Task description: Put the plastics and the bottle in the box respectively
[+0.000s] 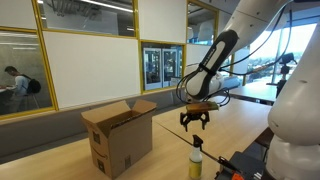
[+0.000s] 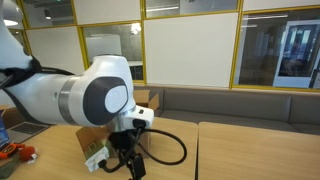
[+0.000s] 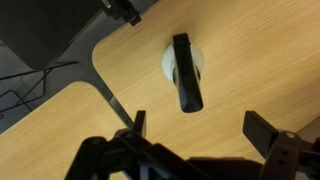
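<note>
One white robot arm (image 1: pixel 292 118) dominates the scene, and its dark forearm reaches out over a long, pale wooden table (image 1: pixel 60 160). Towards the table's near end sits the brown cardboard box (image 1: pixel 120 138) with its top flaps standing open, well apart from the arm's working end. In an exterior view only flaps and part of the side of the box (image 2: pixel 150 98) show behind the arm's bulky joint. The gripper (image 1: pixel 194 119) hangs in the air with its jaws spread wide and nothing between them. Just below it stands the bottle (image 1: pixel 196 161), upright on the table and untouched, with a slim yellowish-green body and a narrow black cap. In the wrist view the bottle (image 3: pixel 184 72) appears as a long black cap over a pale round body, beyond the two dark fingers (image 3: pixel 263 128).
</note>
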`<control>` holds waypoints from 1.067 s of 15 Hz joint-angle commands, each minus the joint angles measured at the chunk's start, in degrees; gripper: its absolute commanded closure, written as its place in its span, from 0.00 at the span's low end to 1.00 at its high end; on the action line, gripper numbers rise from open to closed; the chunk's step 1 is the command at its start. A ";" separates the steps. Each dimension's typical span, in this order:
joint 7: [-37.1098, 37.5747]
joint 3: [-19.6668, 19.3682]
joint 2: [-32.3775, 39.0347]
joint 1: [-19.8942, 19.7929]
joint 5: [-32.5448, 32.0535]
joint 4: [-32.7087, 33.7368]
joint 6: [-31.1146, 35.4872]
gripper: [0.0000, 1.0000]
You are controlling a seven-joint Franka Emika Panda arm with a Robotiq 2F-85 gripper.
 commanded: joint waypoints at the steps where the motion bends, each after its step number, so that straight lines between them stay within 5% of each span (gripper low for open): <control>1: -4.59 -0.48 2.44 0.33 5.86 0.04 2.38 0.00; 16: -24.82 -1.34 8.97 1.34 21.55 0.16 6.19 0.00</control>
